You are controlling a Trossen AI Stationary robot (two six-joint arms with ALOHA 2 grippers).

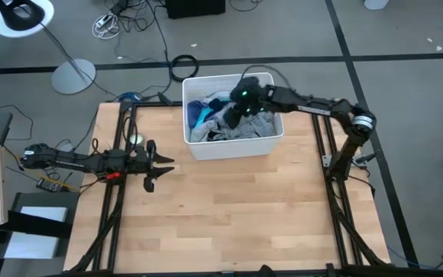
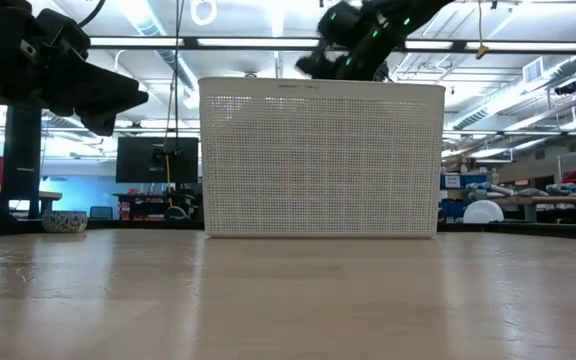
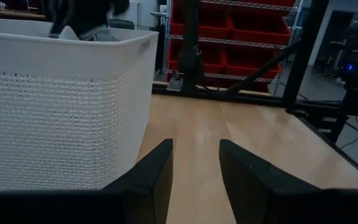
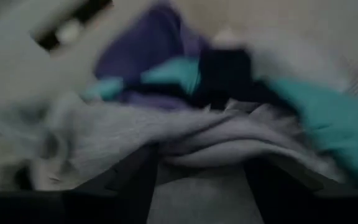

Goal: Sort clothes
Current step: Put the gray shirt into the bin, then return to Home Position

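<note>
Sorting has barely begun: all the clothes (image 1: 225,123), including the grey t-shirt (image 4: 185,140) and turquoise top (image 4: 328,106), lie heaped in the white bin (image 1: 233,145). The right gripper (image 1: 237,114) hangs over the heap, jaws parted, holding nothing. The left gripper (image 1: 154,165) waits open and empty over the bare table (image 1: 229,215), where free room lies before the bin's walls.

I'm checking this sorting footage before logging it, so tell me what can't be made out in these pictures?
- Low view: the clothes are hidden behind the white bin's wall.
- High view: the right gripper covers part of the clothes; single garments are told apart only by colour.
- Right wrist view: blurred; whether the grey t-shirt is touched is unclear.
- Left wrist view: the bin's rim hides its contents; the left gripper waits open.
</note>
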